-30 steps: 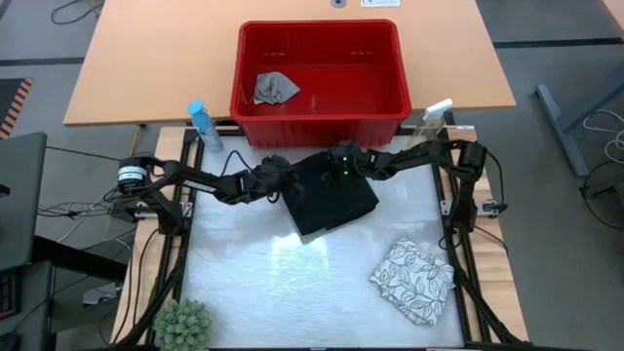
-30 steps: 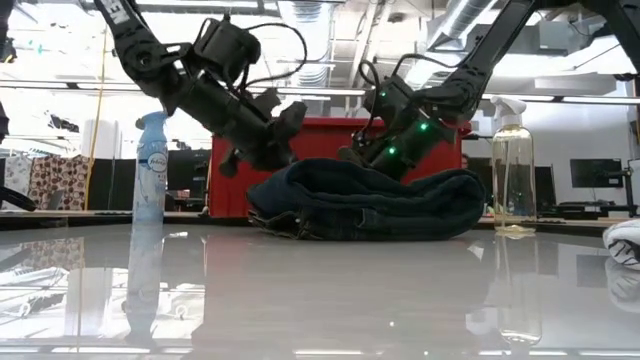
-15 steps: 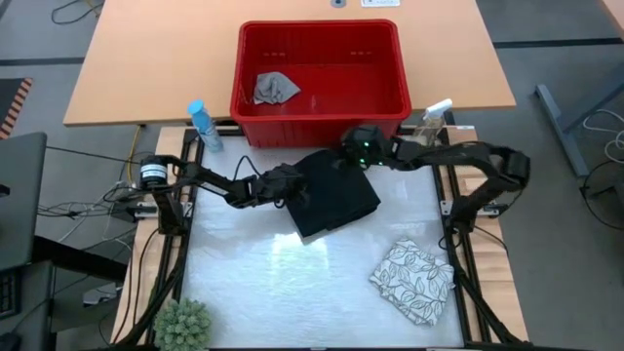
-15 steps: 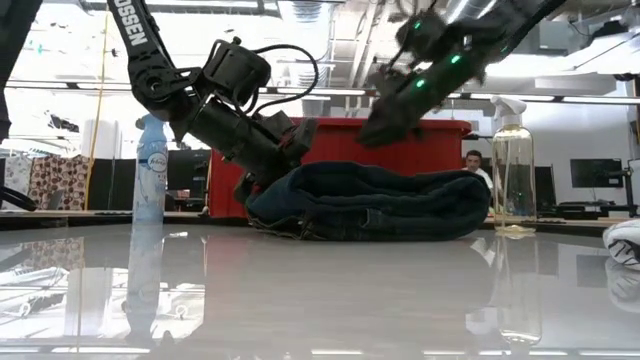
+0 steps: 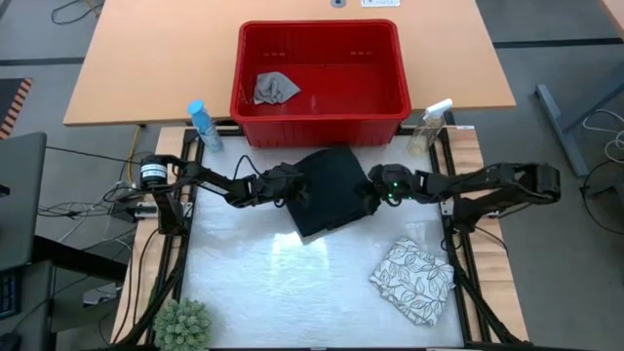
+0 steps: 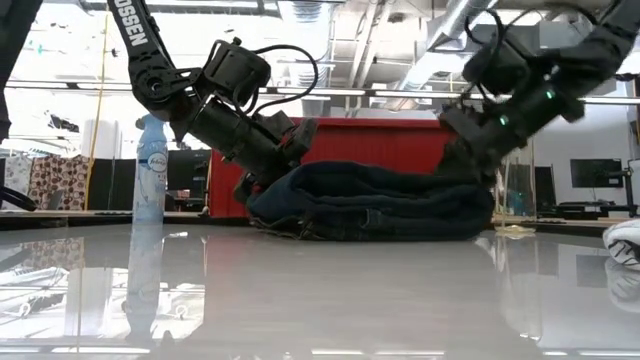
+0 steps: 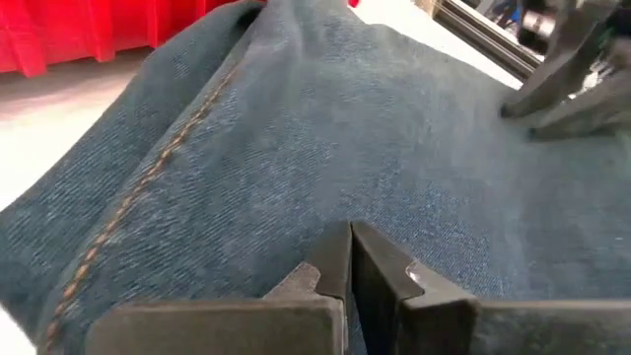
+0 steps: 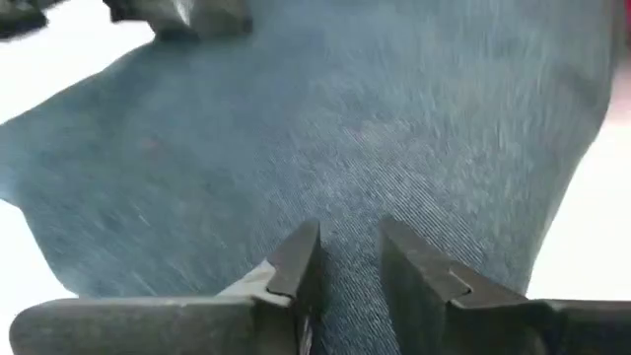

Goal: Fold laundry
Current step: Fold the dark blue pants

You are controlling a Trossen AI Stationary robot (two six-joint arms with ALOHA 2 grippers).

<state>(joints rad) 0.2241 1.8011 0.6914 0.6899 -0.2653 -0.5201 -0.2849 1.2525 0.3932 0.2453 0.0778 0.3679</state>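
The dark denim jeans [image 5: 333, 187] lie folded into a thick stack at the table's far middle, bottom layer flat on the table [image 6: 370, 205]. My left gripper [image 5: 295, 188] is shut at the stack's left end [image 7: 350, 242]. My right gripper [image 5: 371, 190] is at the stack's right end [image 6: 468, 176], its fingers a narrow gap apart [image 8: 345, 247]. The white leaf-print cloth [image 5: 414, 281] lies folded near the table's right near corner. The small grey cloth [image 5: 276, 88] lies inside the red basket [image 5: 390, 107]. My left gripper presses its shut fingertips [image 7: 373, 258] on the top layer at the jeans' left end [image 7: 296, 212]. It slants down from the table's left. The stack stays flat on the table. My right gripper sets its fingertips [image 8: 296, 254] against the denim at the stack's right end [image 8: 350, 202], slanting down from the right. Nothing is pinched between the fingers.
The red basket stands just beyond the table's far edge. A blue spray bottle [image 5: 202, 125] and a clear spray bottle [image 5: 429, 122] stand at the far corners. A small green plant [image 5: 183, 326] sits at the near left corner. Bare white table [image 5: 283, 283] lies nearer than the jeans.
My right gripper has lifted off the far part of the jeans, swung up and toward the table's right, then come down at the stack's right end. My left gripper has dropped a little and moved right onto the stack's left end. The jeans have stayed in place.
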